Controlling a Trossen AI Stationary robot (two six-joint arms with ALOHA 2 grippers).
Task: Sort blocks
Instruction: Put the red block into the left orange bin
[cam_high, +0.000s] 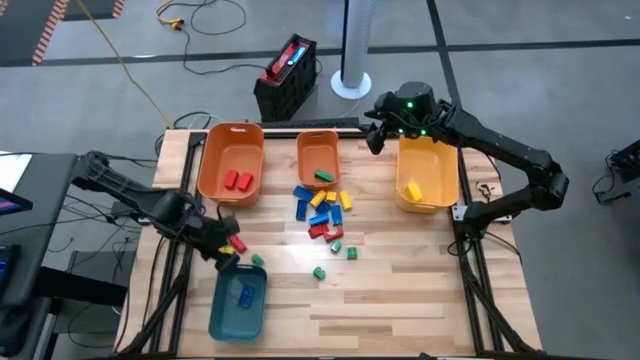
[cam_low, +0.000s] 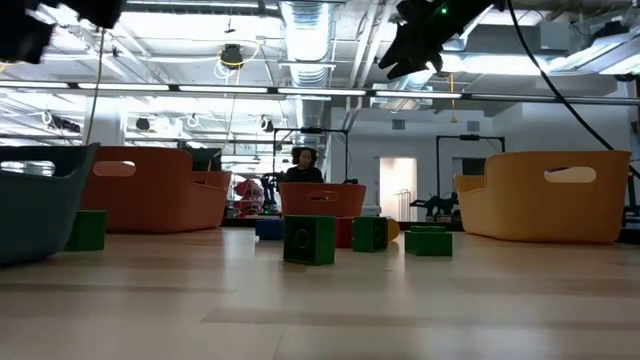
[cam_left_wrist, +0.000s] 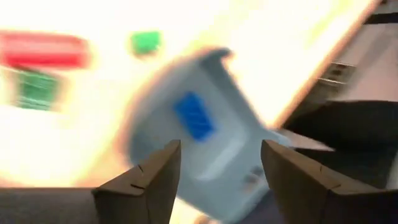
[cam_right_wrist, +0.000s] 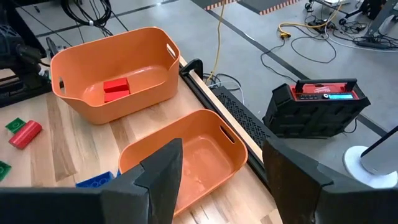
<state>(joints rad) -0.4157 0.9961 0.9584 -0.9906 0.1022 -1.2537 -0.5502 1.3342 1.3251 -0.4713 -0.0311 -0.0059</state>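
My left gripper (cam_high: 227, 260) (cam_left_wrist: 217, 167) hovers open over the far end of the teal bin (cam_high: 238, 302), nothing between its fingers. One blue block (cam_left_wrist: 194, 116) lies on the bin's floor. A red block (cam_high: 237, 245) and a green block (cam_high: 257, 260) lie on the table just beside that gripper. Several red, blue, yellow and green blocks (cam_high: 322, 210) lie in a loose pile mid-table. My right gripper (cam_high: 376, 138) (cam_right_wrist: 221, 168) waits open and high at the far edge, between the small orange bin (cam_right_wrist: 186, 155) and the yellow bin.
The large orange bin (cam_high: 232, 158) holds red blocks (cam_right_wrist: 115, 88). The small orange bin (cam_high: 318, 155) holds a green block; the yellow bin (cam_high: 425, 175) holds a yellow one. Stray green blocks (cam_high: 319, 271) lie near the middle. Bare wood shows along the near right.
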